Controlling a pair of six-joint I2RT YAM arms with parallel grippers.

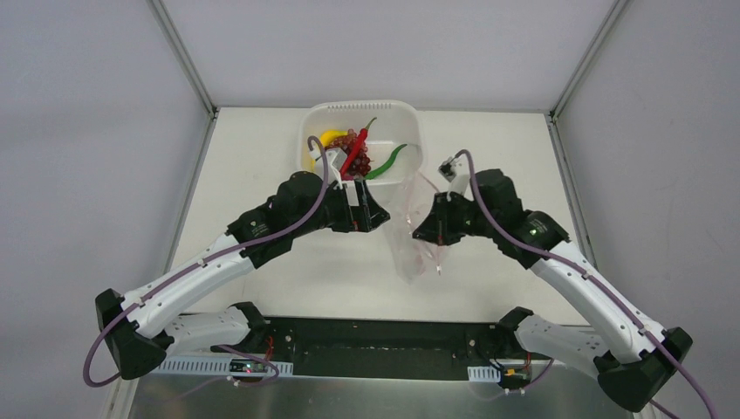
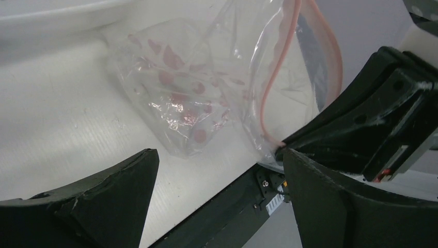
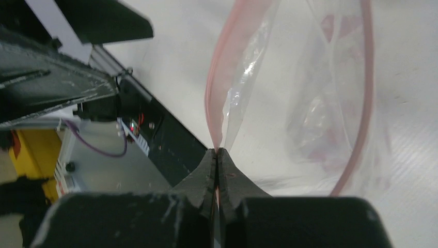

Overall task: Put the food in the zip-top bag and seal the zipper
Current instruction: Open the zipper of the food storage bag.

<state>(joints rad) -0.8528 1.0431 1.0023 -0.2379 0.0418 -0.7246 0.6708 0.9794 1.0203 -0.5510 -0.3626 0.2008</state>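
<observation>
Your right gripper pinches the zip-top bag by its zipper, mid-counter. Your left gripper is spread, holding nothing. The food sits in the tub at the far edge. Tug hard and the bag may slip.

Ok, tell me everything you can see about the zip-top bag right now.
The zip-top bag is clear crinkly plastic printed with red spots, with a pink-red zipper along its mouth. The mouth gapes open, unsealed; no food shows inside. Its body hangs near the white tub, while the right gripper, shut on the mouth edge, holds that edge up. The left gripper is open beside it.
</observation>
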